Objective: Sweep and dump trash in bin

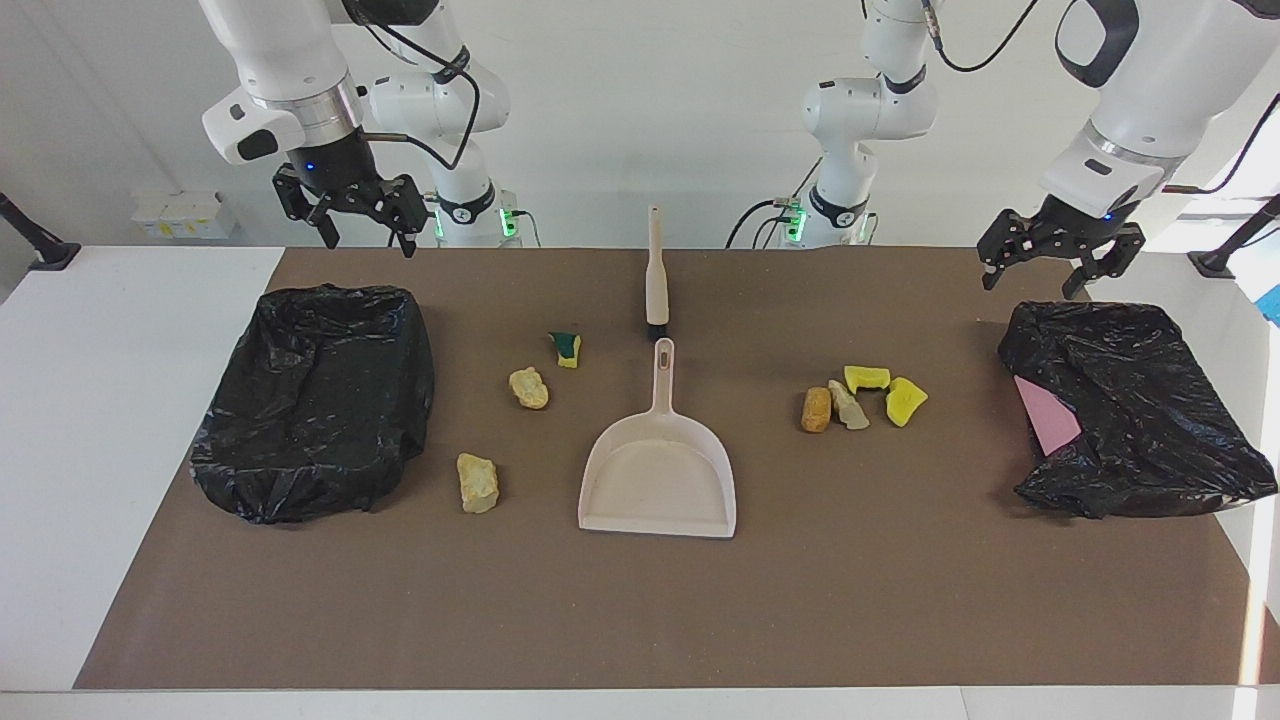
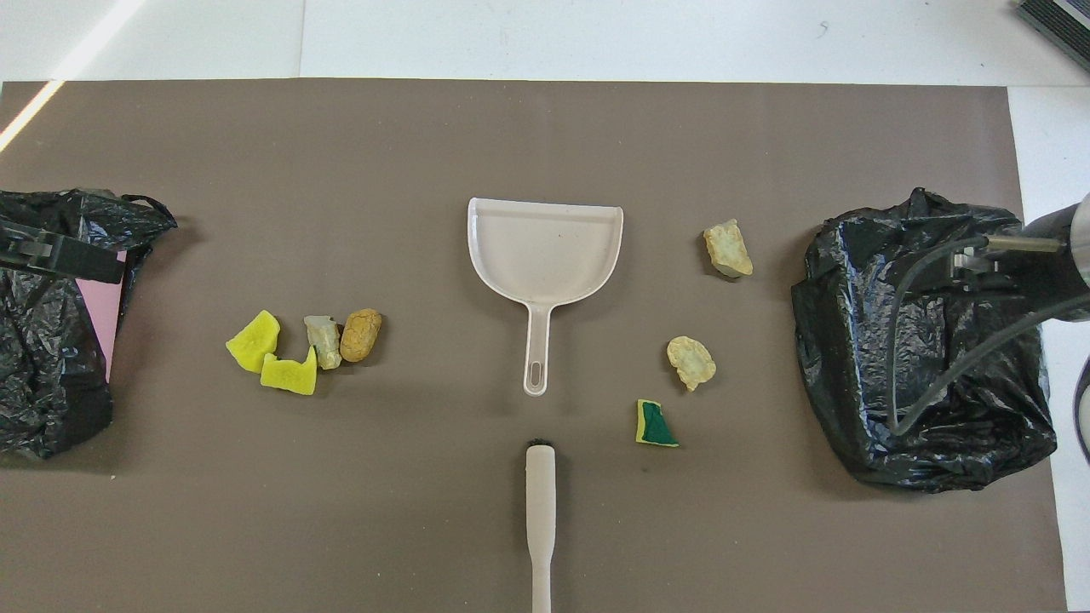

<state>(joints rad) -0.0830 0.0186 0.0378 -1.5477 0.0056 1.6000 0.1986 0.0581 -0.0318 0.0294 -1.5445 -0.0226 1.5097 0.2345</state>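
Several trash scraps lie on the brown mat. Toward the left arm's end are two yellow scraps (image 1: 866, 378) (image 1: 905, 400), a pale tan one (image 1: 849, 404) and an orange-brown one (image 1: 816, 409). Toward the right arm's end are a yellow scrap with a green side (image 1: 567, 348) and two pale ones (image 1: 529, 388) (image 1: 478, 483). The beige dustpan (image 1: 660, 470) lies mid-table, with the beige brush (image 1: 656, 270) nearer the robots. My right gripper (image 1: 368, 238) is open and empty above one black-bagged bin (image 1: 320, 400). My left gripper (image 1: 1032, 280) is open and empty above the other bin (image 1: 1130, 420).
A pink sheet (image 1: 1045, 420) shows inside the bin at the left arm's end. White table (image 1: 100, 400) borders the mat. In the overhead view the dustpan (image 2: 545, 247), the brush (image 2: 540, 502) and both bins (image 2: 43, 383) (image 2: 928, 409) show.
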